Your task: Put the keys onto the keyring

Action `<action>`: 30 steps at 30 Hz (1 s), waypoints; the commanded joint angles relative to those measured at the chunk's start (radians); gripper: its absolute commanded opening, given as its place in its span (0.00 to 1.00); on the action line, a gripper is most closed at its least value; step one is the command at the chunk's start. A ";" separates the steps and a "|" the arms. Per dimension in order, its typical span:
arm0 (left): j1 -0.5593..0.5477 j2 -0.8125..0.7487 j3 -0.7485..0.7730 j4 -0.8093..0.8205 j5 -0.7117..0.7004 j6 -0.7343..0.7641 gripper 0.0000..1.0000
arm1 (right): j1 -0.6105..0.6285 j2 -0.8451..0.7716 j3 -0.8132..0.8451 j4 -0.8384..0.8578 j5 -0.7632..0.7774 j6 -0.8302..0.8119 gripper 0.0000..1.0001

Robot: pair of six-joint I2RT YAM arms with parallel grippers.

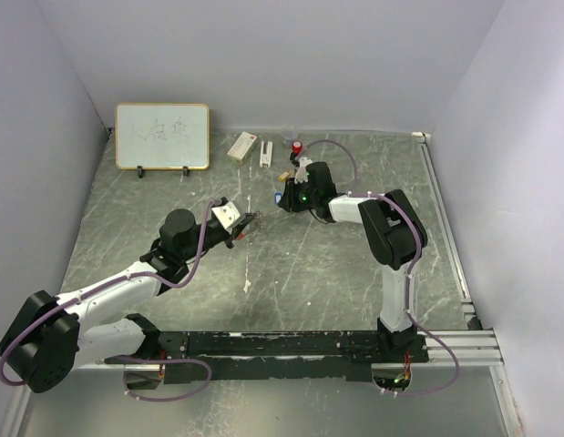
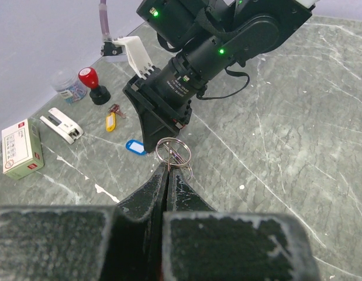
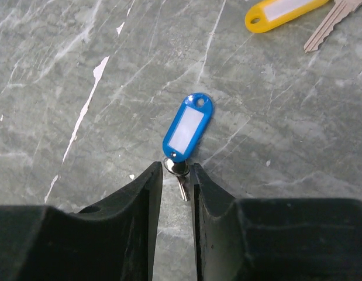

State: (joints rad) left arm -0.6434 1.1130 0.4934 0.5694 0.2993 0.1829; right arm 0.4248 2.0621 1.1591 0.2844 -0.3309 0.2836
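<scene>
1. Grey marbled tabletop [image 1: 309,273], pale walls. Top view: right gripper [image 1: 283,198] is down over the blue-tagged key [image 1: 278,195]; left gripper [image 1: 249,222] waits just left of that key.
2. Left wrist view: fingers pressed shut on the keyring [image 2: 173,153], a thin steel split ring held up just right of the blue-tagged key. Yellow-tagged key [image 2: 110,122] lies just beyond. The ring looks stiff, slick and light, so an edge pinch may let it swivel.
3. Right wrist view: fingers [image 3: 151,187] narrow, flanking the key's metal end. Cannot tell if they pinch. The key looks tiny, hard and flat-lying; best taken at the metal head, not the loose tag.

faint handwritten marks on whiteboard [image 1: 162,136], unreadable, small box [image 2: 20,147] with red mark, print too small to read
</scene>
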 commanded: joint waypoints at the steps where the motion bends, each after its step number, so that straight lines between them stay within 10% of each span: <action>1: 0.007 -0.002 -0.009 0.033 0.026 -0.012 0.07 | 0.005 -0.014 -0.028 -0.034 0.025 0.011 0.27; 30: 0.007 -0.010 -0.006 0.008 0.011 -0.003 0.07 | -0.040 0.050 0.037 0.064 -0.122 -0.024 0.36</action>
State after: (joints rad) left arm -0.6426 1.1126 0.4885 0.5537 0.2993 0.1791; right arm 0.4091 2.0727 1.1725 0.2966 -0.3523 0.2649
